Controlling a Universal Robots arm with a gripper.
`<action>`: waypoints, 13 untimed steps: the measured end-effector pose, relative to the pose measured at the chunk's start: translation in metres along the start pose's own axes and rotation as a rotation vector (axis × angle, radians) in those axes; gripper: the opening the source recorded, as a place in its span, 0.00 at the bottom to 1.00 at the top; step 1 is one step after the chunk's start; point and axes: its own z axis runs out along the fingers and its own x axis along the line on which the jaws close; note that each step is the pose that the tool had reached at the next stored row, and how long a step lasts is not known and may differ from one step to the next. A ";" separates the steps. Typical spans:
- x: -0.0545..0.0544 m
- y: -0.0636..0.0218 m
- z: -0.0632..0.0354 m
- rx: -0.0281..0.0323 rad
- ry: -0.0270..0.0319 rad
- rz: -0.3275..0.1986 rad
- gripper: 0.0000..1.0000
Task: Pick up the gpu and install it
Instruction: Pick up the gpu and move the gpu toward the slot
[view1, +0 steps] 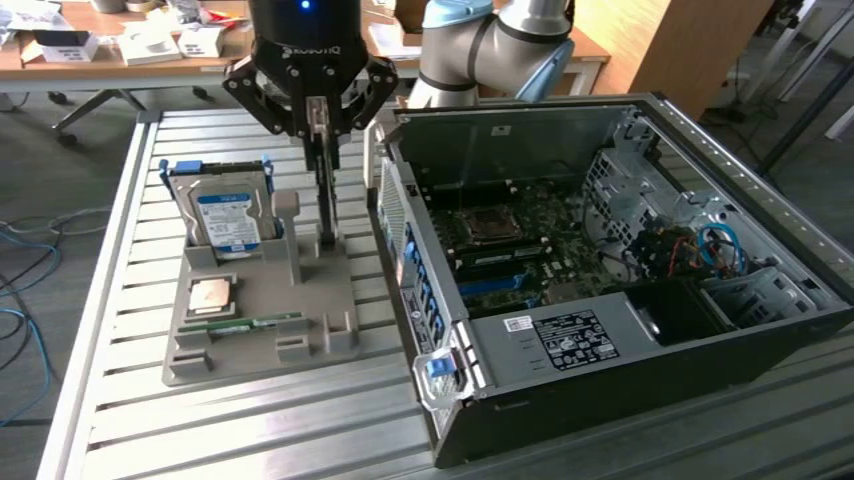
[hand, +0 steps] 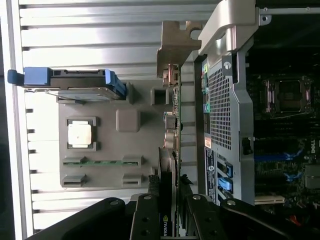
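Gripper (view1: 320, 140) is clamped narrow on the gpu (view1: 326, 200), one finger on each flat face, gripping its upper end. The card hangs upright and edge-on, with its lower end down at the grey holder (view1: 320, 335). I can't tell whether it's seated in the slot or just clear of it.

In the wrist view the gripper (hand: 168, 200) pinches the dark edge of the gpu (hand: 171, 125). The silvery end bracket (hand: 177, 45) is at the far end, away from the fingers (hand: 149, 210) (small green logo on the card edge near them).

The gpu is on the exterior view's left of the open computer case (view1: 747, 330), just beside its rear panel and not inside it. The case lies on its side with the motherboard (view1: 514, 240) exposed.

Also on the holder:
- The blue-labelled hard drive (view1: 227, 215) stands upright in its blue frame, on the exterior view's left of the card.
- The square processor chip (view1: 214, 297) lies flat.
- The green memory stick (view1: 240, 323) lies in its slot near the chip.

Holder and case both sit on the slatted metal surface (view1: 134, 420).
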 end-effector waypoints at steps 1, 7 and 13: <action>0.000 0.0001 -0.0019 -0.0001 -0.0001 0.000 0.26; 0.000 0.0006 -0.0126 -0.0001 -0.0001 0.000 0.26; 0.000 0.0009 -0.0190 -0.0001 -0.0001 0.000 0.26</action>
